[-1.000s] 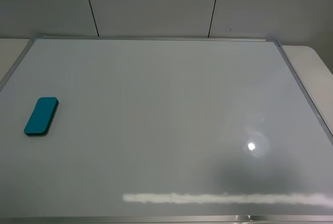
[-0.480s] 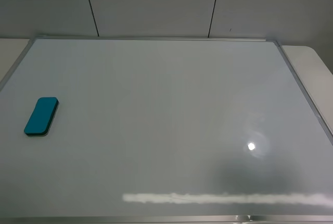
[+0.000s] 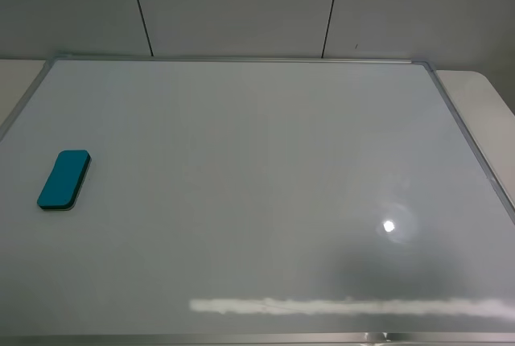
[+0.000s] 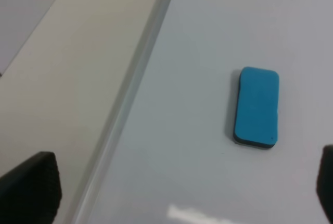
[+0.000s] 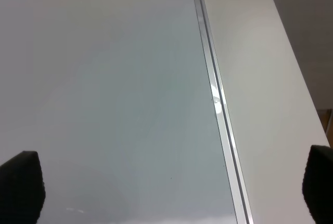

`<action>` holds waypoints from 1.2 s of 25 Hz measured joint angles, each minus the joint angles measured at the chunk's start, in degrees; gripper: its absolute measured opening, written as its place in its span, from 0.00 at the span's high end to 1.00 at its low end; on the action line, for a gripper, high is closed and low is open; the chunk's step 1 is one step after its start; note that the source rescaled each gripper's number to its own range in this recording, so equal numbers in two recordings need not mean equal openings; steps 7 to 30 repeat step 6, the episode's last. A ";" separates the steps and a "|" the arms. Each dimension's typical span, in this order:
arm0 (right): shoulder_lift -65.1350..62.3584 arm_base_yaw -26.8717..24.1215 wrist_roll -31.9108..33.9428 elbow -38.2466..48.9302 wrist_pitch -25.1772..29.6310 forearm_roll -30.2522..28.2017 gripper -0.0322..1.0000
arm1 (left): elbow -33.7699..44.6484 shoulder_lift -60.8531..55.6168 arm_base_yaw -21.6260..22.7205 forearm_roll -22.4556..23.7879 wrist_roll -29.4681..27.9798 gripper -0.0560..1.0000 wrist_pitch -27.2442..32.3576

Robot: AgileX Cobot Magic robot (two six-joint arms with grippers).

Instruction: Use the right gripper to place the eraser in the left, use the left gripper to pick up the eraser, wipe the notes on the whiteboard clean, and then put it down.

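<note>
The teal eraser [image 3: 63, 179] lies flat on the left part of the whiteboard [image 3: 257, 169], with nothing touching it. The board's white surface shows no marker lines, so there are no notes on it. Neither arm appears in the exterior high view. In the left wrist view the eraser [image 4: 256, 107] rests on the board beyond my left gripper [image 4: 177, 187], whose black fingertips [image 4: 28, 187] stand wide apart and empty. My right gripper [image 5: 169, 185] hangs open and empty over the board's right edge, near the silver frame [image 5: 216, 104].
Pale tabletop borders the board on the left [image 4: 67, 78] and on the right [image 3: 483, 105]. A grey panelled wall [image 3: 241, 8] rises behind the far edge. A lamp glare [image 3: 389, 226] sits on the board's right half.
</note>
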 joint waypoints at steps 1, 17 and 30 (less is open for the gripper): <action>0.00 0.00 0.00 0.00 0.00 0.00 0.00 | 0.00 0.00 0.00 0.00 0.00 0.00 0.00; 0.00 0.00 0.00 0.00 0.00 0.00 0.00 | 0.00 0.00 0.00 0.00 0.00 0.00 0.00; 0.00 0.00 0.00 0.00 0.00 0.00 0.00 | 0.00 0.00 0.00 0.00 0.00 0.00 0.00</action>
